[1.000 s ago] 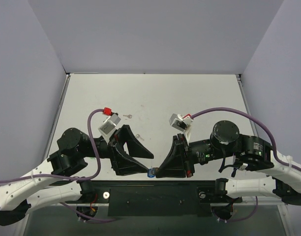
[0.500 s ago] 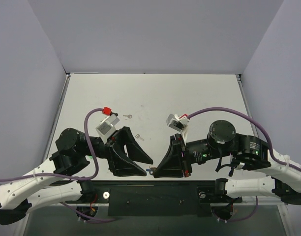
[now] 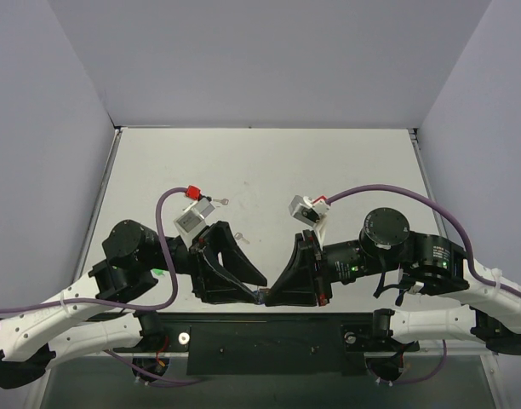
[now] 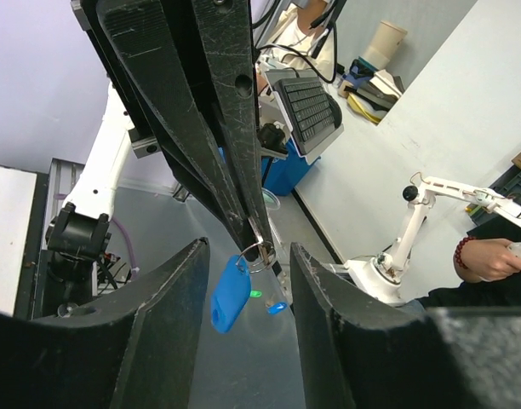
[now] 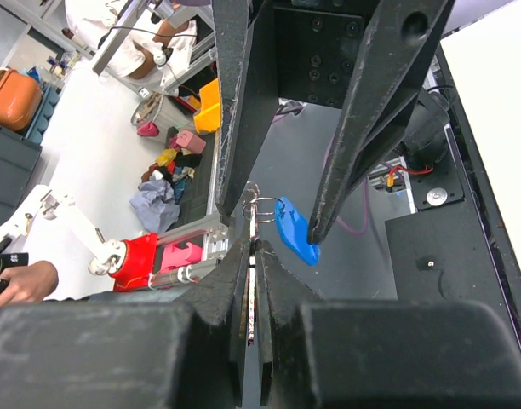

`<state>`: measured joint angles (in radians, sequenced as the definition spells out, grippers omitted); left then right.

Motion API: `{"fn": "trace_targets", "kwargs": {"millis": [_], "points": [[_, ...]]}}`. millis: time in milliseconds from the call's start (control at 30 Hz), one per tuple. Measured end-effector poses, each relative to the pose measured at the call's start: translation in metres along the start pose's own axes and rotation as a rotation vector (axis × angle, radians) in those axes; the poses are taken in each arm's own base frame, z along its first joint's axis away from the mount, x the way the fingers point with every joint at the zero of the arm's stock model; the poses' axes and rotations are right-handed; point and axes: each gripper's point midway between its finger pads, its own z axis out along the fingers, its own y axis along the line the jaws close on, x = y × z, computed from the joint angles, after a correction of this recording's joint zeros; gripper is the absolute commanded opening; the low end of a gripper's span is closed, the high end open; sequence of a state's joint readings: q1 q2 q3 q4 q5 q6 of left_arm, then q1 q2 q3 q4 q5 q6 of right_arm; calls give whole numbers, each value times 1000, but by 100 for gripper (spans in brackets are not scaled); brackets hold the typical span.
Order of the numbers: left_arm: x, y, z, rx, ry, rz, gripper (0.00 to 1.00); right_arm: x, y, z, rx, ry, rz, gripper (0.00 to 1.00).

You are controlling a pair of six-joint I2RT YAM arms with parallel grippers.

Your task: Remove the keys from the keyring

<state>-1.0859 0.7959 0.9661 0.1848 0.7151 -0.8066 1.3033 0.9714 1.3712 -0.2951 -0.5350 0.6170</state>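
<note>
My right gripper [image 3: 271,296] [image 5: 254,244] is shut on a thin silvery key [image 5: 254,223] that hangs on the keyring [image 5: 262,207]. It holds the ring in the air at the table's near edge. A blue tag [image 5: 296,230] dangles from the ring. My left gripper [image 3: 260,289] [image 4: 249,249] is open. Its fingers [image 5: 363,119] stand on either side of the ring [image 4: 260,253] and the blue tag [image 4: 230,291], touching neither. Two loose keys [image 3: 224,202] [image 3: 240,237] lie on the table behind the left gripper.
The white table [image 3: 329,162] stretches away behind both arms, with grey walls on three sides. A black base plate [image 3: 269,341] runs along the near edge under the grippers. Purple cables [image 3: 163,221] loop over both wrists.
My left gripper has partly closed, and its open fingers now straddle the ring. The right gripper kept its grip and shifted slightly left.
</note>
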Motion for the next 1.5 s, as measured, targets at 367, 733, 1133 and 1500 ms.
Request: {"fn": "trace_targets", "kwargs": {"millis": [367, 733, 1133, 1500], "points": [[0, -3, -3, 3, -6, 5, 8, -4, -5, 1, 30, -21, 12, 0], [-1, 15, -12, -129, -41, 4, 0, -7, -24, 0, 135, -53, 27, 0], [0, 43, -16, -299, -19, -8, 0, -5, -47, -6, 273, -49, 47, 0], [19, 43, -14, -283, 115, -34, 0, 9, -48, -6, 300, 98, 25, 0]]}}
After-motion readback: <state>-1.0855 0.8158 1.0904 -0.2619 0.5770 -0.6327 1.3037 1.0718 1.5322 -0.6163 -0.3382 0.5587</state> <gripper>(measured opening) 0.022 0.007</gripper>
